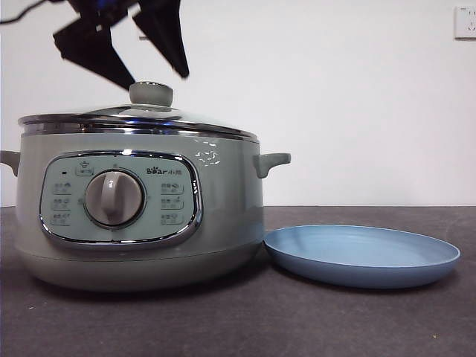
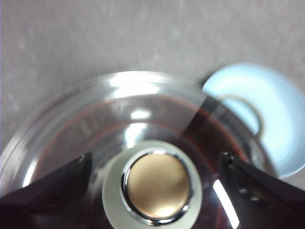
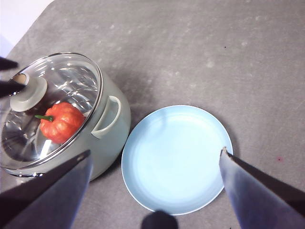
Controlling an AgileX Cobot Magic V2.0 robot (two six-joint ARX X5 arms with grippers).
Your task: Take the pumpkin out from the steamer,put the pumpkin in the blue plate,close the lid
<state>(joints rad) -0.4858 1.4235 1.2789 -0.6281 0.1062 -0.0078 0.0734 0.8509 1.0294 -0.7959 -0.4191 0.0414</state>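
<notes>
A: Start with the biggest thing. How will the steamer handle?

B: It looks heavy and stable on the table, so I judge it needs no bracing. It is closed: the lid sits level on its rim.

A: And the blue plate?

B: Shallow, rigid, nothing on it. It lies just beside the steamer on the side of one small handle, so the carry should be short.

A: The lid itself?

B: Glass with a chrome rim, probably weighty, slick and breakable. The only sensible hold is the knob, stubby with a metal top. I would close on its green sides, not the shiny cap.

A: Is anything on it now?

B: The left end effector hangs right above the knob, jaws wide apart on either side, gripping nothing.

A: The other arm?

B: The right end effector waits high over the plate, also spread wide and holding nothing.

A: And the pumpkin?

B: Inside the steamer, visible through the glass in the right wrist view, off-centre toward the plate-side handle. It looks light and stiff, a ribbed toy body with a thin curved stem. I would pinch the body across its ribs; the stem seems too slim to trust.
</notes>
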